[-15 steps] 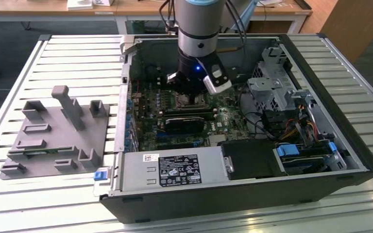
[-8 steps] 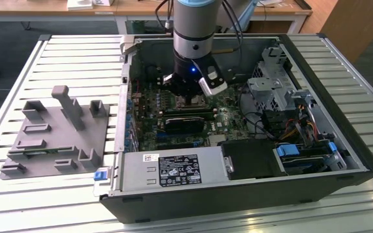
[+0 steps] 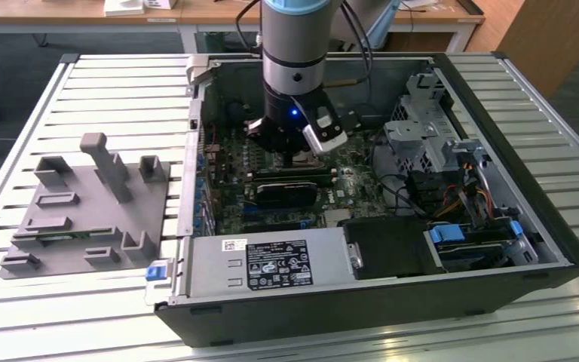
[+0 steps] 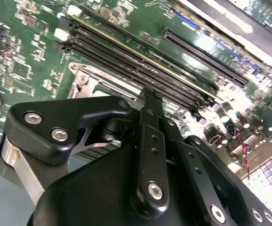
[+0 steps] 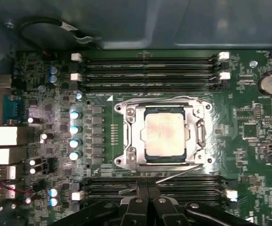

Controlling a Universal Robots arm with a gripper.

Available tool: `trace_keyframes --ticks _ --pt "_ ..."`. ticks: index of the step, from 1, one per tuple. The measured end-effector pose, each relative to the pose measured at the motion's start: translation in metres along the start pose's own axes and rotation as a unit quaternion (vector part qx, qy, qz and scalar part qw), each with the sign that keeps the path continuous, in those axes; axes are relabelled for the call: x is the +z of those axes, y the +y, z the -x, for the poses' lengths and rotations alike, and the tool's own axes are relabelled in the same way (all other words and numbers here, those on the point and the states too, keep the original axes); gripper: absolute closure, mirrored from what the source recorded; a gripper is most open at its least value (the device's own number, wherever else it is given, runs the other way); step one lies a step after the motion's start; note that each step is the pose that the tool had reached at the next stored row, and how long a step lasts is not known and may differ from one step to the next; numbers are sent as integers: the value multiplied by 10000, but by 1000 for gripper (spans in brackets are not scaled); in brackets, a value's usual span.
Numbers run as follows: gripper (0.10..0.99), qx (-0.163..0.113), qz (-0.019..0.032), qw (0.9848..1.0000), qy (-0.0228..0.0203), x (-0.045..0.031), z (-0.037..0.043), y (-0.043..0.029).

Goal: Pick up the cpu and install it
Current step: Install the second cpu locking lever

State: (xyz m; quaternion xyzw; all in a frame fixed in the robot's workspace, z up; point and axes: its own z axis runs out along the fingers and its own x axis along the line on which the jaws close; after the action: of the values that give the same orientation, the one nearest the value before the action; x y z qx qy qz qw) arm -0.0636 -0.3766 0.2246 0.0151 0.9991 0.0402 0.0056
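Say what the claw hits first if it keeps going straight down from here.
Probably the motherboard beside the socket, where the cpu sits, not the cpu itself. The claw points at the memory slots beside it. Depth is unclear.

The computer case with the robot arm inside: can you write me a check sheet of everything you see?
Surface: slatted metal table carrying an open computer case.
Job's things: cpu lies in the socket frame on the motherboard.
Clutter: grey plastic tray with upright pegs, at the exterior view's left.
Claw: claw fingertips together, holding nothing, beside the socket.
Cables: bundles inside the case; black loop.
Surroundings: wooden desks behind.
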Motion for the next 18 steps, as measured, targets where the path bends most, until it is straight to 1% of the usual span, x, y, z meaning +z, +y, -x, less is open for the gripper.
trace_keyframes --ticks 3,8,9,11,12,13,16,18 --pt "980 0 3 10000 0 10 -40 -2" --pt "980 1 71 10000 2 82 -46 -9" --pt "980 2 207 9998 6 99 -54 -40" --pt "980 3 291 9996 9 98 -64 -60" --pt "980 4 326 9995 10 97 -69 -71" --pt "980 4 351 9994 11 96 -74 -86" --pt "980 5 395 9992 11 96 -93 -128" --pt "980 5 438 9990 11 97 -119 -139"
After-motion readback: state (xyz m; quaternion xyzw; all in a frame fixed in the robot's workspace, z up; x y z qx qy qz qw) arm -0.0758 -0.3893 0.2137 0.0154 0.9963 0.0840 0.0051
